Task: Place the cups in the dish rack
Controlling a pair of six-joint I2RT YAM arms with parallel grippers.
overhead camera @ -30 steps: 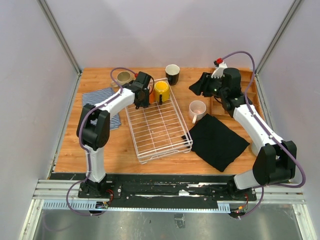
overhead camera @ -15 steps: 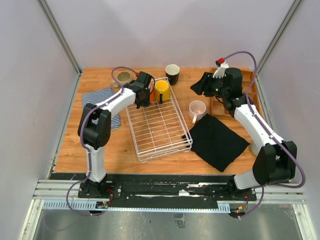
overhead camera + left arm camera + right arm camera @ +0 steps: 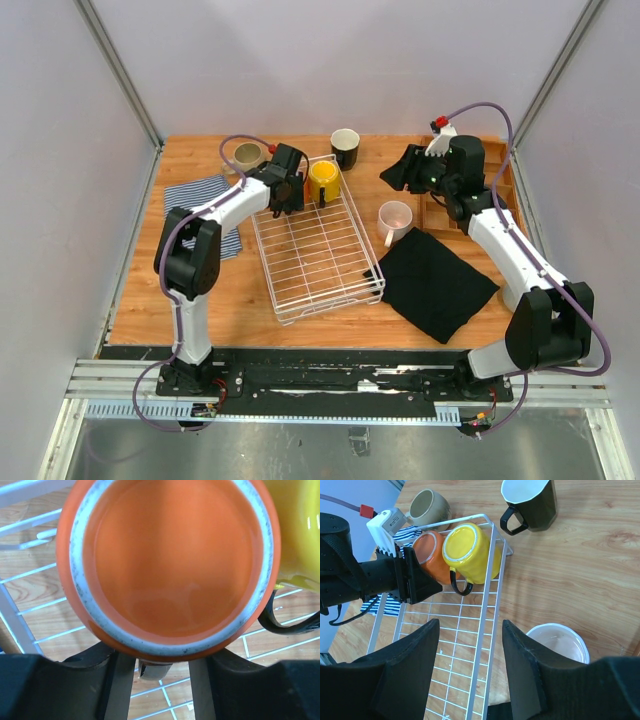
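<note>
The white wire dish rack [image 3: 372, 258] lies mid-table. An orange cup [image 3: 165, 560] and a yellow cup [image 3: 322, 180] stand upside down in its far left corner. My left gripper [image 3: 159, 680] is open; its fingers straddle the orange cup's handle without pressing it. My right gripper [image 3: 470, 625] is open and empty, hovering above the rack's right rim and the pale pink cup [image 3: 395, 216]. The black cup [image 3: 345, 147] and the beige cup [image 3: 247, 155] stand on the table behind the rack. The whitish-grey cup is out of view.
A striped cloth [image 3: 195, 200] lies left of the rack. A black cloth [image 3: 435, 280] lies right of it, near the pink cup. A brown wooden tray [image 3: 503, 185] sits at the far right, partly behind the right arm.
The left gripper has shifted very slightly at the orange cup. The right arm and the other cups have not moved.
</note>
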